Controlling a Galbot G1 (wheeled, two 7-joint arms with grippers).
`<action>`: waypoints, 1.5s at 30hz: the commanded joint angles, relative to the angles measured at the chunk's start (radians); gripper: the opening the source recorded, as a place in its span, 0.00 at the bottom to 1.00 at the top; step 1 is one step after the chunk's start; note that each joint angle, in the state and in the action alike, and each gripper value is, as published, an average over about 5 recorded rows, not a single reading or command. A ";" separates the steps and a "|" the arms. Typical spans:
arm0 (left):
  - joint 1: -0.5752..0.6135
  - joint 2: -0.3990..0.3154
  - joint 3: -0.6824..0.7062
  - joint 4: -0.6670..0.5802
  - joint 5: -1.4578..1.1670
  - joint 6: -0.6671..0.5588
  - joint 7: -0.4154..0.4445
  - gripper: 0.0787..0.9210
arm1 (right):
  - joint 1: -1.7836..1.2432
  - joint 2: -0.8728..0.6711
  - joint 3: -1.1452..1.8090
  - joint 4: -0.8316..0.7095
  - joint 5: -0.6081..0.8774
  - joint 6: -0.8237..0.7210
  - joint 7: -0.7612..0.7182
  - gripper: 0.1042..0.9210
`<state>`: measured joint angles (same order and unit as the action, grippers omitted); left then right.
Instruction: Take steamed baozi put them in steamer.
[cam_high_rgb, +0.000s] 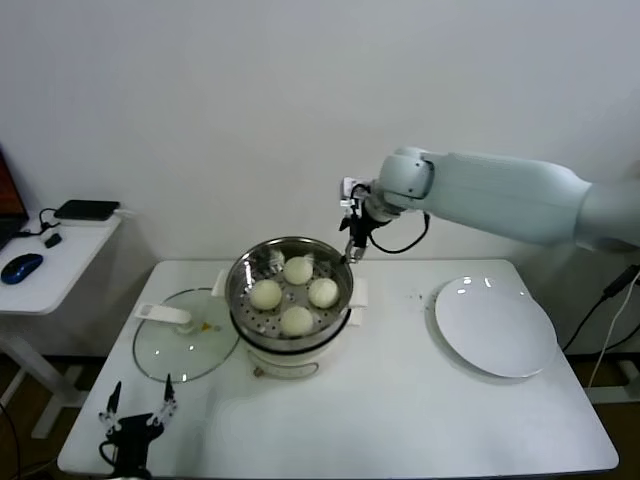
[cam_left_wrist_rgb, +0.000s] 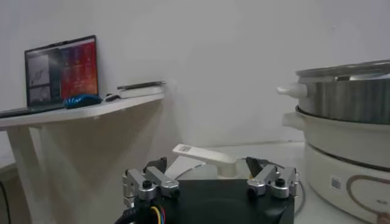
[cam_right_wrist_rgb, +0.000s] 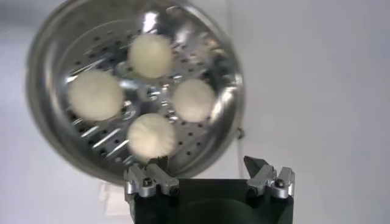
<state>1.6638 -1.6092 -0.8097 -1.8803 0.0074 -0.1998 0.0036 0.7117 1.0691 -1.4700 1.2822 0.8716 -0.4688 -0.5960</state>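
Note:
Several off-white steamed baozi (cam_high_rgb: 298, 270) lie in the shiny perforated basket of the steamer (cam_high_rgb: 240, 275), which sits on a white pot base at the table's middle. The right wrist view looks down on the baozi (cam_right_wrist_rgb: 151, 55) inside the steamer (cam_right_wrist_rgb: 228, 103). My right gripper (cam_high_rgb: 352, 245) hangs just above the steamer's far right rim, and its open jaws (cam_right_wrist_rgb: 205, 163) hold nothing. My left gripper (cam_high_rgb: 140, 405) is parked at the table's front left corner, open and empty (cam_left_wrist_rgb: 206, 164), with the steamer (cam_left_wrist_rgb: 347, 97) off to one side.
A flat glass lid (cam_high_rgb: 170, 345) with a white handle (cam_left_wrist_rgb: 204, 157) lies left of the steamer. An empty white plate (cam_high_rgb: 495, 325) sits on the right of the table. A side table at far left carries a blue mouse (cam_high_rgb: 22, 267) and a laptop (cam_left_wrist_rgb: 61, 70).

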 joint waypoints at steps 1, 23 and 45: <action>0.002 -0.010 0.002 -0.008 0.003 -0.007 0.002 0.88 | -0.305 -0.354 0.413 0.278 0.010 -0.013 0.511 0.88; 0.000 -0.028 0.010 -0.022 0.033 -0.042 0.025 0.88 | -1.971 -0.331 1.891 0.663 -0.349 0.466 0.699 0.88; 0.055 -0.023 0.007 -0.044 0.044 -0.086 0.021 0.88 | -2.476 0.248 2.040 0.691 -0.572 0.897 0.608 0.88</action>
<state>1.7077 -1.6092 -0.8026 -1.9196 0.0496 -0.2740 0.0251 -1.5422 1.1286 0.4835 1.9574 0.4039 0.2030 0.0335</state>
